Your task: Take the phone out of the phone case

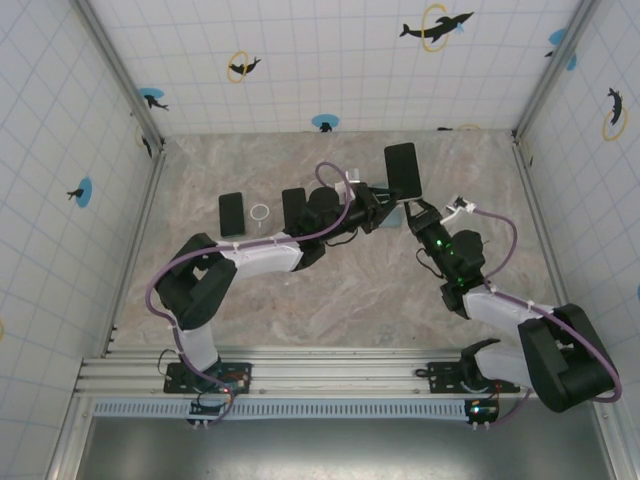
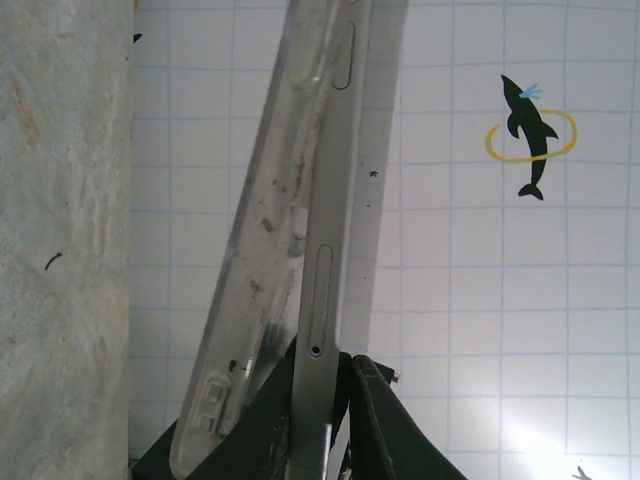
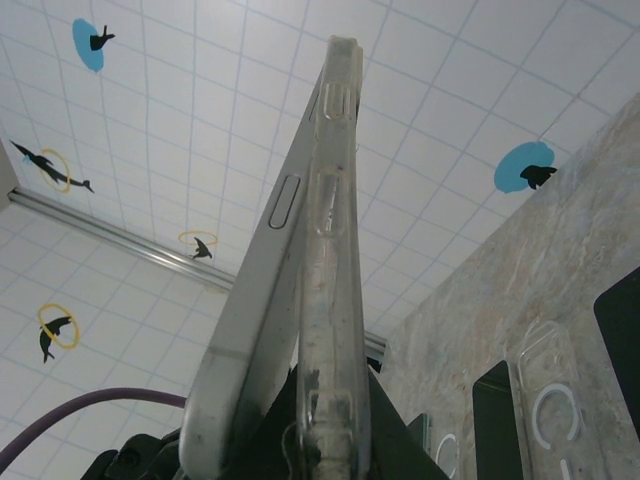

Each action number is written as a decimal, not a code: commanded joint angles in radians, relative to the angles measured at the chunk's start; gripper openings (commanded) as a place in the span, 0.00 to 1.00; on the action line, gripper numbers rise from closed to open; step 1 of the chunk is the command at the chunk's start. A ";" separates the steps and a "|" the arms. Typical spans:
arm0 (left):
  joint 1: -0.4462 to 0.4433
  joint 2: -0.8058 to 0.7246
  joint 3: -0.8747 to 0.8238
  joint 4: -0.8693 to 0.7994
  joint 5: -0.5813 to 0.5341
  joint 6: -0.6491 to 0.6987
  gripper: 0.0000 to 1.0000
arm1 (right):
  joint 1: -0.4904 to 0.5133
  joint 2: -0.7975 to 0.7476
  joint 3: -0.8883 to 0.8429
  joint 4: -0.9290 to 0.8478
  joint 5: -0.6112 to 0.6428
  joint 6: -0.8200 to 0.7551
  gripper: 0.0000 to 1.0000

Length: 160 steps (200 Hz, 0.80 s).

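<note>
Noting phone (image 2: 327, 200) held level over the bench (image 1: 300, 300), long axis running straight away from both claws at its near end: left claw (image 2: 325, 378) pinches the phone's metal edge, right claw (image 3: 325, 405) pinches the clear phone case (image 3: 332, 250), the two gaping apart near the claws.

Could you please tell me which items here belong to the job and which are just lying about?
Job: phone, phone case, left gripper, right gripper.
Lying about: black phone, spare clear case, second black phone, all flat on the table.
</note>
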 commanded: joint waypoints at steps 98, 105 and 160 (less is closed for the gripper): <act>-0.002 -0.038 0.088 0.045 -0.020 -0.004 0.10 | 0.008 0.000 -0.071 -0.058 0.157 -0.021 0.02; -0.002 -0.041 0.086 0.043 -0.017 -0.005 0.10 | 0.004 0.003 -0.069 -0.074 0.163 -0.030 0.02; -0.005 -0.051 0.055 0.045 -0.006 -0.005 0.07 | -0.078 0.025 -0.058 -0.110 0.156 -0.088 0.02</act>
